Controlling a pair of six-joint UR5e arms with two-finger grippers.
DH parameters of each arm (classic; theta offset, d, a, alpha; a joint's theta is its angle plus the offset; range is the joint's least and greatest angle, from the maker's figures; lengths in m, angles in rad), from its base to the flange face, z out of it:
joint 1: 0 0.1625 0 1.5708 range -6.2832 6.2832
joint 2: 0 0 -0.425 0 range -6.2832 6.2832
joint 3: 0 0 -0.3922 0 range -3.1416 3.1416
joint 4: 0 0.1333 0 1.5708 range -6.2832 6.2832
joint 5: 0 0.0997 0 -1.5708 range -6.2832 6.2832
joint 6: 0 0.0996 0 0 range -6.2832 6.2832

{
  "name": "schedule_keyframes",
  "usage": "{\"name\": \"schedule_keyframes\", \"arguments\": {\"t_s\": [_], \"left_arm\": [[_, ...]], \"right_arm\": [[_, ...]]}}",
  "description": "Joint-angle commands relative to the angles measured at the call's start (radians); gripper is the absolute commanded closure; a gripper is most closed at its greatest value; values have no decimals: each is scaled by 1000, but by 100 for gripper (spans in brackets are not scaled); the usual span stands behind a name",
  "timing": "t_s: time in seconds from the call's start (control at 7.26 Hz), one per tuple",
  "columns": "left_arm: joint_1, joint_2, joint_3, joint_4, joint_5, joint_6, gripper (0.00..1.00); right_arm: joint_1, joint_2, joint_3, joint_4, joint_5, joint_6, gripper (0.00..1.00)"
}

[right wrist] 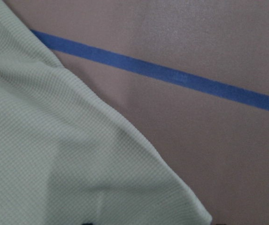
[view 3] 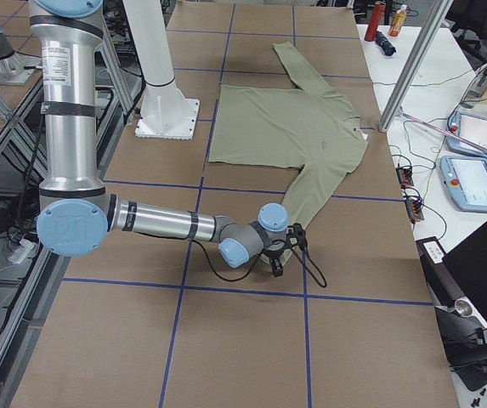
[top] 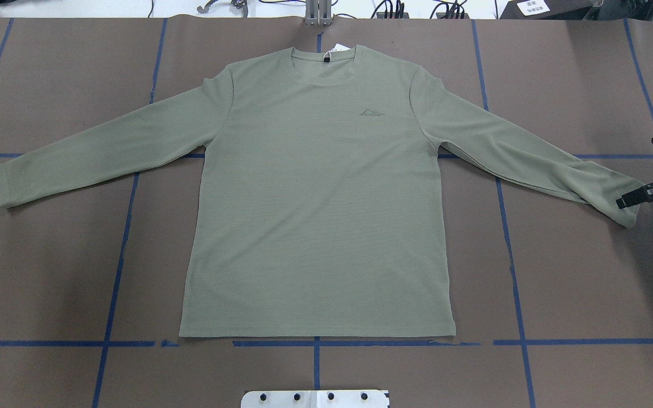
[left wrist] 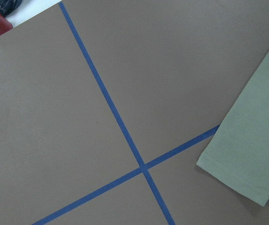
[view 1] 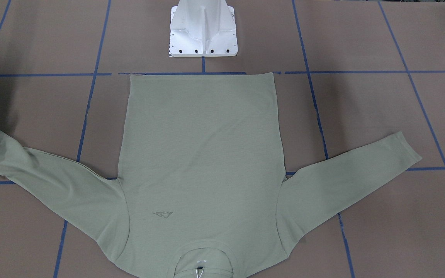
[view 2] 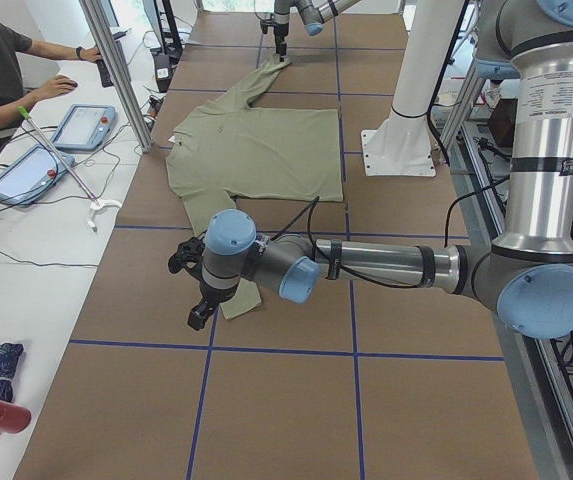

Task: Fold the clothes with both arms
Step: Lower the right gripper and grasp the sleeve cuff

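Brown paper (top: 49, 272) gridded with blue tape (top: 114, 272) covers the table, and the work sits at its two ends. The right gripper (top: 627, 200) has its black fingers down at the cuff (top: 615, 190) of the sleeve nearest it. Whether they are pinched on the knit or merely resting against it I cannot tell (its wrist camera shows only fabric and tape). The left gripper (view 2: 198, 312) hangs near the opposite cuff (top: 6, 184) and shows in the side view alone, so how its jaws stand cannot be judged either. Between the two, the sage-green long-sleeved shirt (top: 315, 198) lies flat and face up with its sleeves splayed. Its hem is toward the white pedestal (view 1: 203, 29), and its collar (top: 323, 59) and hang tag (top: 335, 48) are at the far edge. Spread that way, each cuff falls within one arm's reach, which I judge suits folding the sleeves inward over the body first.
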Motion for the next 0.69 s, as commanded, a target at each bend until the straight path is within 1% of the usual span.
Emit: {"name": "schedule_keyframes", "arguments": {"t_s": [0.0,0.14,0.28,0.55], "left_arm": [[0,-1,-1,0,0,0,0],[0,-6,2,0,2,0,0],[0,-7,4,0,0,0,0],[0,-7,4,0,2,0,0]], "right_arm": [[0,-1,1,-2,7,0,89],[0,0,1,0,13,0,98],[0,2,6,-2,15,0,100],[0,22,10,-17,73,6,100]]}}
